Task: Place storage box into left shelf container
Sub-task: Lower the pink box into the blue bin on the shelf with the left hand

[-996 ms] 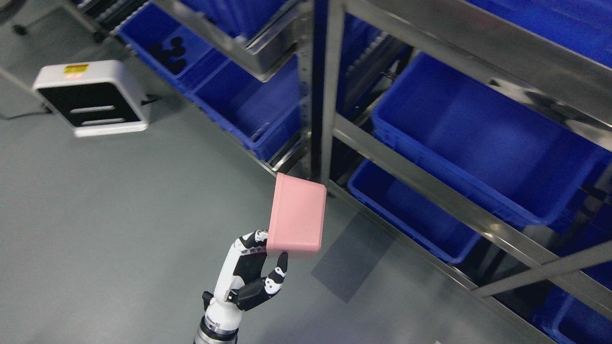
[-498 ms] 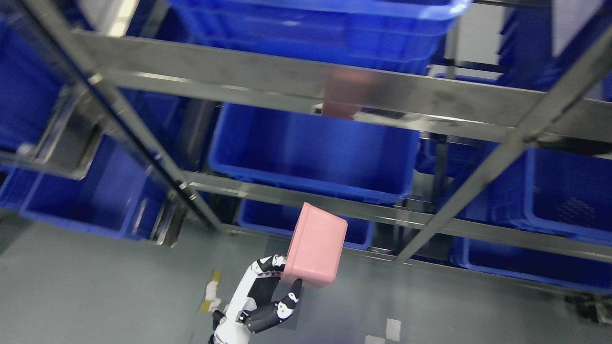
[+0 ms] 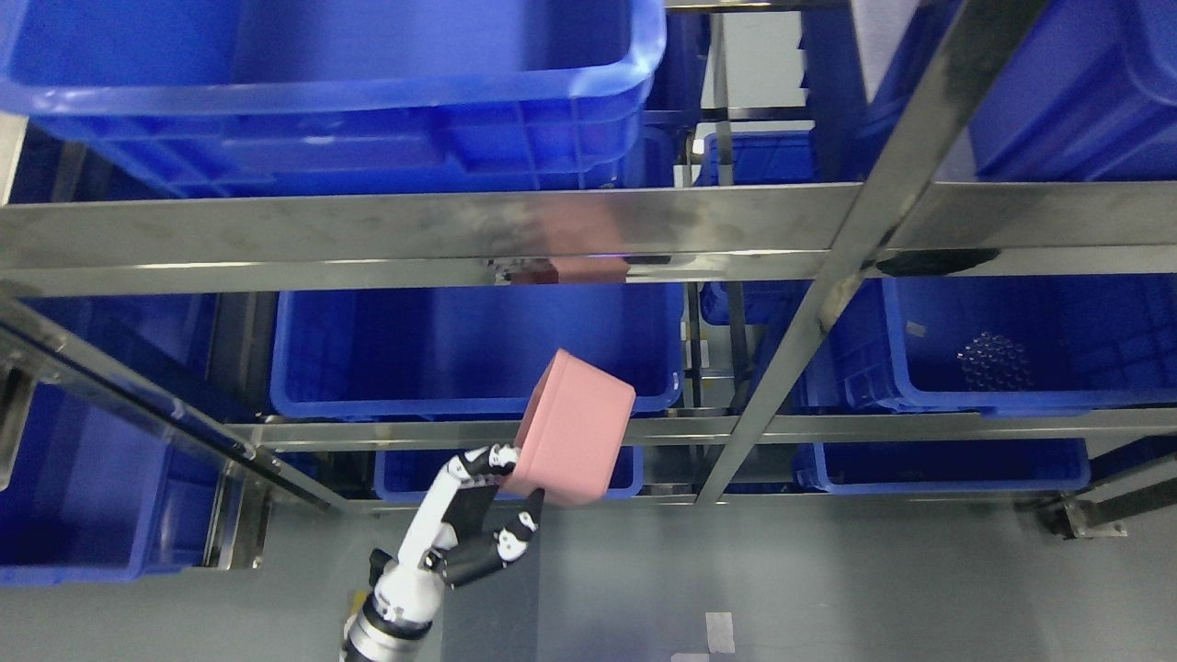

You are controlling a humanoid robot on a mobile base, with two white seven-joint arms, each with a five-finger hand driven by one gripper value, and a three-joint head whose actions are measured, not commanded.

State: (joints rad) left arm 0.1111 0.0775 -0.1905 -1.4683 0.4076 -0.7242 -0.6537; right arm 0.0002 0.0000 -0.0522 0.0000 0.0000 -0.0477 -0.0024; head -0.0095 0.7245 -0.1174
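Our left hand [image 3: 478,515] comes up from the bottom of the picture, left of the middle. Its fingers [image 3: 515,533] are closed tight on the low edge of the pink box [image 3: 572,428]. We hold the box up in the air, tipped a bit to one side. It is in front of the shelf [image 3: 460,216], and it is not inside any bin yet. Right behind the box sits a big blue bin [image 3: 414,349] on the middle level. Another blue bin [image 3: 1030,340] is off to the right, past a slanted metal post [image 3: 828,294]. The floor [image 3: 828,588] below is grey
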